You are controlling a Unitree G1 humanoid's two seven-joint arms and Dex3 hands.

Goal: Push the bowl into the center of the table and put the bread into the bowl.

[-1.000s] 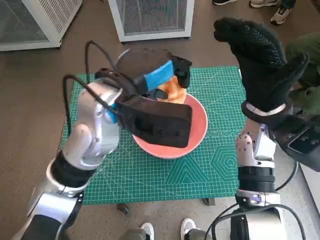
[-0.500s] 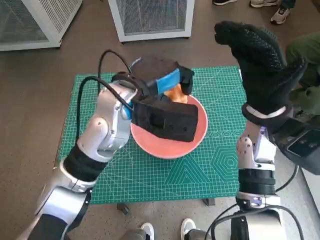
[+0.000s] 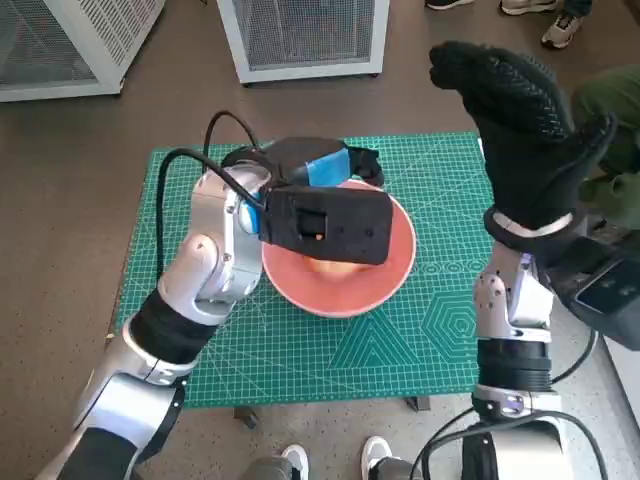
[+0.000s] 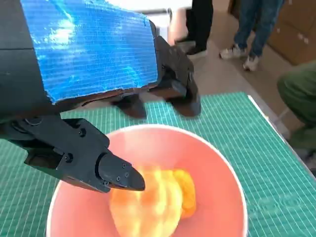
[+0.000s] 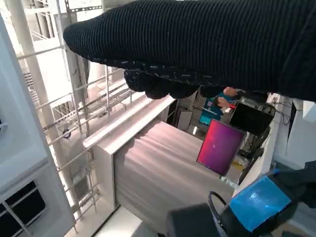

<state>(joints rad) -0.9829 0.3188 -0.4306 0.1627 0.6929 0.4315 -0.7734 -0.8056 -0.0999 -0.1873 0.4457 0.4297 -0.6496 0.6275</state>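
A pink bowl [image 3: 397, 270] stands near the middle of the green mat [image 3: 430, 330]. The orange-brown bread [image 3: 329, 265] lies inside it, half hidden under my left wrist's black box. The left wrist view shows the blurred bread [image 4: 159, 203] on the floor of the bowl [image 4: 228, 174]. My left hand [image 3: 332, 163] hovers over the bowl's far rim, its fingers [image 4: 174, 85] spread and holding nothing. My gloved right hand [image 3: 525, 115] is raised high at the table's right side, empty; the right wrist view shows the glove [image 5: 222, 44].
Two white grilled cabinets [image 3: 300, 35] stand on the floor beyond the table. People's shoes [image 3: 560, 28] and a green-clad leg [image 3: 610, 100] are at the far right. The mat's front and left parts are bare.
The left hand let go of the bread, which dropped from the bowl's far rim into the bowl. The left forearm swung right over the bowl. The right hand stayed raised.
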